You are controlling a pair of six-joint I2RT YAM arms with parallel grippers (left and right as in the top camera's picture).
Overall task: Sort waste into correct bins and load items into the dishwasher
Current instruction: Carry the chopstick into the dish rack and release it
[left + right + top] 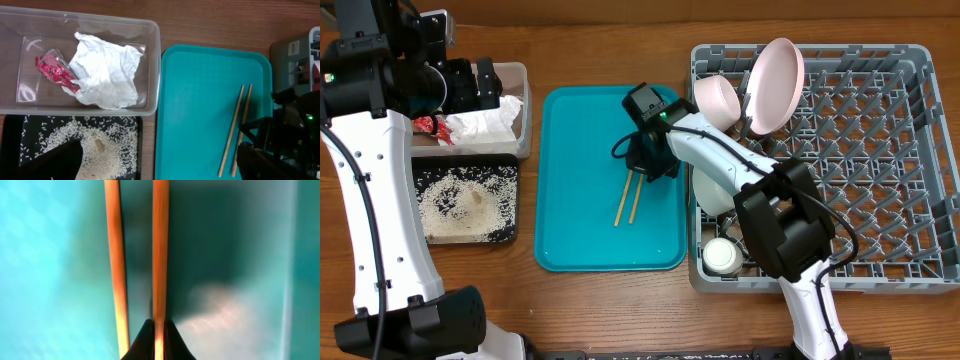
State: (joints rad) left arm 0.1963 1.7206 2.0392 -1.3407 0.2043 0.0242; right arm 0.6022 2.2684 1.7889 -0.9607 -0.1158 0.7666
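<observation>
Right gripper (159, 330) pinched tight on 1 of the 2 thin wooden chopsticks (628, 197), gripped between the fingertips. 2nd stick just left of the jaws, outside them. Both on the teal plastic tray (570, 230). Left gripper (483, 85) spread wide and empty over the clear rectangular plastic tub (523, 110).

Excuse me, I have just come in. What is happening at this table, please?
The right gripper is shut on one chopstick on the teal tray; the second chopstick lies beside it. The left gripper hangs open over the clear tub, which holds the napkin and the red wrapper. Rice lies in the black tray. The dish rack already holds a pink plate, a pink bowl and a small cup.
</observation>
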